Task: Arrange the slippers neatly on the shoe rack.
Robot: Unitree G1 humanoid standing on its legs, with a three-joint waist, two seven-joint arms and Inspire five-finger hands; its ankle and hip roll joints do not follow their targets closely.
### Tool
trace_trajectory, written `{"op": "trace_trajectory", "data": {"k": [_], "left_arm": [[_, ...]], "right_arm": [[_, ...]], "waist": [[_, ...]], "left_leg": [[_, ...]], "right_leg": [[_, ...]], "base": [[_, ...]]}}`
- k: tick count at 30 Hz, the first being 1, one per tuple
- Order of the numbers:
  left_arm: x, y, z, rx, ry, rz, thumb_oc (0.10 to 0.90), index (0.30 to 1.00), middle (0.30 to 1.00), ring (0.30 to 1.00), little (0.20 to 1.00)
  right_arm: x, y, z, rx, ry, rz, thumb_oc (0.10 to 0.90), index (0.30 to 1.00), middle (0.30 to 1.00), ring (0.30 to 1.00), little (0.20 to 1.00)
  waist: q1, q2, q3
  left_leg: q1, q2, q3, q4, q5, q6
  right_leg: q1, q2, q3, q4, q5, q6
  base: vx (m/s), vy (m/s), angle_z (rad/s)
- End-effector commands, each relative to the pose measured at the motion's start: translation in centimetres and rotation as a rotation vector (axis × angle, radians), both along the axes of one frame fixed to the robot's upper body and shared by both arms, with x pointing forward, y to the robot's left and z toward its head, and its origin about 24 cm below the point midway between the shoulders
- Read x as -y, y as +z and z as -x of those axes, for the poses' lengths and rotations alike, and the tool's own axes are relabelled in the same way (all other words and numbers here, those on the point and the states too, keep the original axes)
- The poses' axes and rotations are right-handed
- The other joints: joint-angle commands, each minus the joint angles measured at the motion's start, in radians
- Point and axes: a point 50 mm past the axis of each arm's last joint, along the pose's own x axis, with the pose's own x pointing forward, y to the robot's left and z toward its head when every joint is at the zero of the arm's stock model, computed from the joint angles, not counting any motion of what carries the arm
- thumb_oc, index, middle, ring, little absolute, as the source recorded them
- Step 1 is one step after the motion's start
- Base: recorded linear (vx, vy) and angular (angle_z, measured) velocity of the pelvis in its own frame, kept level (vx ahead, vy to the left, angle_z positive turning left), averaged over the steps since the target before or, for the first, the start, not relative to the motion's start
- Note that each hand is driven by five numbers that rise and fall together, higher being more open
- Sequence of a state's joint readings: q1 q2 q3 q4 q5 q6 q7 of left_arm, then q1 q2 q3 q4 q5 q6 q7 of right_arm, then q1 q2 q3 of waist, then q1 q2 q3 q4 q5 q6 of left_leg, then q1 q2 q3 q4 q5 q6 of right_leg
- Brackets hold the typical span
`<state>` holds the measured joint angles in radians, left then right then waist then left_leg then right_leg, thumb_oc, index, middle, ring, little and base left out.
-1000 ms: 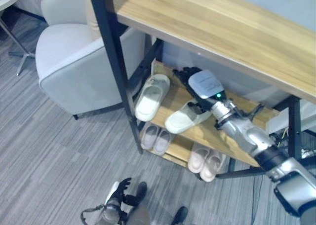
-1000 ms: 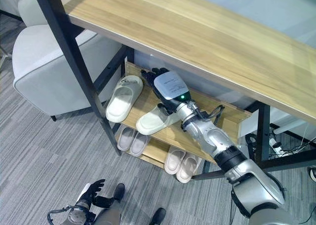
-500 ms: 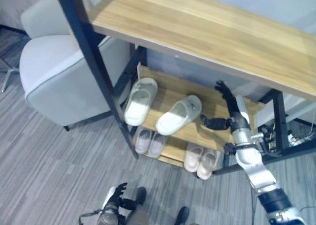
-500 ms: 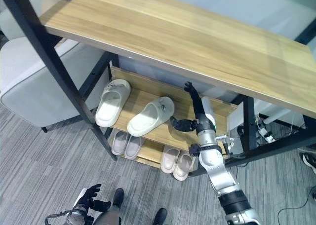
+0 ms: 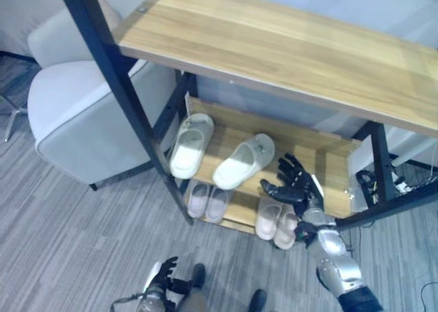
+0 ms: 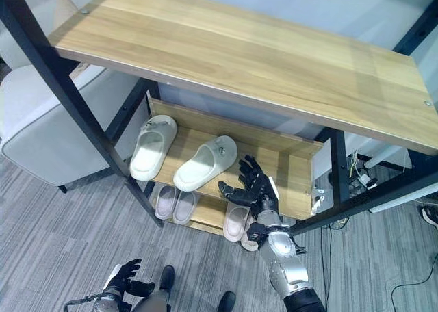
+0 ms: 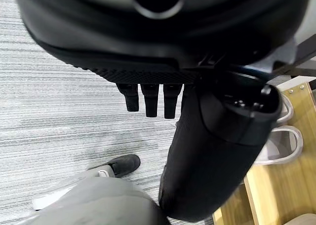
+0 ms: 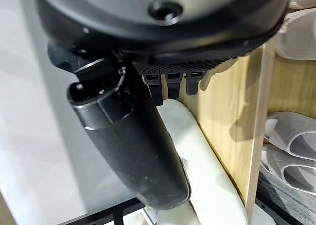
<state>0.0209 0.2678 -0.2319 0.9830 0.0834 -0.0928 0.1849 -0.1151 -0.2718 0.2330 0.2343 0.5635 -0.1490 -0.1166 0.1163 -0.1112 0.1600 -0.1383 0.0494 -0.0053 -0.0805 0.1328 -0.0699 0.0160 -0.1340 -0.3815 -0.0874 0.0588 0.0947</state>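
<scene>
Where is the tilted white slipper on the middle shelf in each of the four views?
Left eye view: tilted white slipper, mid-picture on the middle shelf, right of the straight slipper.
Right eye view: same spot, left of the right hand.
Left wrist view: pale slippers at the edge; cannot tell which.
Right wrist view: white shape past the fingers, perhaps it.
Shared landmark: the wooden middle shelf.

A black-framed shoe rack with wooden boards stands on grey striped carpet. Its broad top board is bare. On the middle shelf lie two pale slippers: the left slipper nearly straight, the right slipper just beside it and angled, its heel at the near edge. On the bottom shelf sit a pinkish pair at left and a second pinkish pair at right.
</scene>
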Motion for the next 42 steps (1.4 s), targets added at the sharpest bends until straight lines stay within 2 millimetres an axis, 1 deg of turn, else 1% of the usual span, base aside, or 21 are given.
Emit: {"op": "trace_trajectory", "data": {"k": [1,5,10,12,15,18,20,23,24,29,34,37,42], "left_arm": [[2.0,-1.2,1.5,-0.061,-0.055,0.043,0.8,0.9,0.9,0.9,0.9],[1.9,-1.2,1.7,-0.065,-0.063,0.037,0.8,0.9,0.9,0.9,0.9],[1.7,-1.2,1.8,-0.067,-0.066,0.028,0.8,0.9,0.9,0.9,0.9],[1.6,-1.2,1.7,-0.069,-0.069,0.024,0.8,0.9,0.9,0.9,0.9],[1.6,-1.2,1.7,-0.069,-0.071,0.022,0.8,0.9,0.9,0.9,0.9],[1.8,-1.2,1.7,-0.068,-0.083,0.025,0.8,0.9,0.9,0.9,0.9],[1.9,-1.2,1.6,-0.069,-0.083,0.024,0.8,0.9,0.9,0.9,0.9],[2.2,-1.2,1.4,-0.059,-0.096,0.029,0.8,0.9,0.9,0.9,0.9],[2.2,-1.2,1.4,-0.059,-0.095,0.029,0.8,0.9,0.9,0.9,0.9],[2.4,-1.2,1.3,-0.054,-0.101,0.029,0.8,0.9,0.9,0.9,0.9],[2.4,-1.1,1.2,-0.044,-0.1,0.028,0.8,0.9,0.9,0.9,0.9],[2.5,-1.1,1.1,-0.041,-0.1,0.032,0.8,0.9,0.9,0.9,0.9],[2.5,-1.2,1.3,-0.049,-0.096,0.031,0.8,0.9,0.9,0.9,0.9]], "right_arm": [[0.0,4.5,-1.8,0.236,-0.018,-0.051,0.8,0.9,0.9,0.9,0.9],[0.0,4.5,-2.9,0.221,-0.032,-0.045,0.8,0.9,0.9,0.9,0.9],[-0.1,4.7,-3.7,0.216,-0.023,-0.012,0.8,0.9,0.9,0.9,0.9],[-0.4,5.2,-4.4,0.224,-0.009,0.025,0.8,0.9,0.9,0.9,0.9],[-0.5,5.4,-4.7,0.225,-0.004,0.045,0.8,0.9,0.9,0.9,0.9],[-1.1,6.1,-5.6,0.242,0.025,0.103,0.8,0.9,0.9,0.9,0.9],[-1.3,6.2,-5.7,0.246,0.03,0.107,0.8,0.9,0.9,0.9,0.9],[-2.6,6.9,-6.3,0.264,0.086,0.172,0.8,0.9,0.9,0.9,0.9],[-2.6,6.9,-6.4,0.264,0.086,0.173,0.8,0.9,0.9,0.9,0.9],[-4.2,8.0,-7.0,0.299,0.142,0.224,0.8,0.9,0.9,0.9,0.9],[-5.3,8.7,-7.4,0.324,0.18,0.259,0.8,0.9,0.9,0.9,0.9],[-5.3,9.1,-7.5,0.34,0.192,0.301,0.8,0.9,0.9,0.9,0.9],[-4.9,9.1,-7.5,0.347,0.181,0.321,0.8,0.9,0.9,0.9,0.9]], "waist": [[0.012,0.015,-0.051],[0.031,0.014,-0.045],[0.045,0.012,-0.04],[0.057,0.01,-0.037],[0.062,0.009,-0.035],[0.076,0.007,-0.03],[0.077,0.006,-0.029],[0.087,0.006,-0.024],[0.087,0.006,-0.024],[0.099,0.005,-0.021],[0.106,0.003,-0.019],[0.105,0.003,-0.023],[0.101,0.003,-0.029]], "left_leg": [[0.085,0.006,0.032,-0.007,-0.15,-0.014],[0.08,0.004,0.021,-0.007,-0.148,-0.014],[0.075,0.001,0.016,-0.007,-0.146,-0.014],[0.071,0.0,0.013,-0.007,-0.145,-0.013],[0.069,-0.001,0.011,-0.007,-0.144,-0.013],[0.065,-0.001,0.009,-0.007,-0.142,-0.012],[0.064,-0.002,0.008,-0.007,-0.142,-0.012],[0.065,-0.004,0.008,-0.007,-0.142,-0.009],[0.065,-0.004,0.008,-0.007,-0.142,-0.009],[0.073,-0.003,0.01,-0.007,-0.145,-0.007],[0.078,-0.001,0.013,-0.007,-0.147,-0.007],[0.082,0.001,0.013,-0.007,-0.149,-0.008],[0.088,0.001,0.014,-0.007,-0.152,-0.008]], "right_leg": [[-0.02,-0.017,0.007,0.009,-0.039,0.061],[-0.018,-0.018,-0.004,0.009,-0.04,0.06],[-0.018,-0.019,-0.011,0.01,-0.04,0.06],[-0.018,-0.021,-0.018,0.011,-0.04,0.061],[-0.019,-0.021,-0.02,0.012,-0.039,0.061],[-0.022,-0.023,-0.024,0.013,-0.038,0.061],[-0.022,-0.023,-0.024,0.014,-0.038,0.061],[-0.023,-0.025,-0.024,0.015,-0.038,0.059],[-0.022,-0.025,-0.024,0.016,-0.038,0.059],[-0.02,-0.022,-0.017,0.016,-0.04,0.058],[-0.015,-0.02,-0.014,0.015,-0.042,0.058],[-0.013,-0.019,-0.013,0.014,-0.044,0.057],[-0.008,-0.017,-0.013,0.013,-0.046,0.056]], "base": [[0.0,0.0,0.0],[0.0,0.001,0.01],[0.01,0.004,0.07],[0.01,0.002,0.06],[0.01,0.004,0.06],[0.0,0.002,0.01],[0.01,0.004,0.04],[0.02,0.008,0.03],[0.0,0.0,0.0],[0.0,0.0,0.0],[0.0,0.0,0.0],[0.0,0.0,0.0],[0.0,0.0,0.0]]}}
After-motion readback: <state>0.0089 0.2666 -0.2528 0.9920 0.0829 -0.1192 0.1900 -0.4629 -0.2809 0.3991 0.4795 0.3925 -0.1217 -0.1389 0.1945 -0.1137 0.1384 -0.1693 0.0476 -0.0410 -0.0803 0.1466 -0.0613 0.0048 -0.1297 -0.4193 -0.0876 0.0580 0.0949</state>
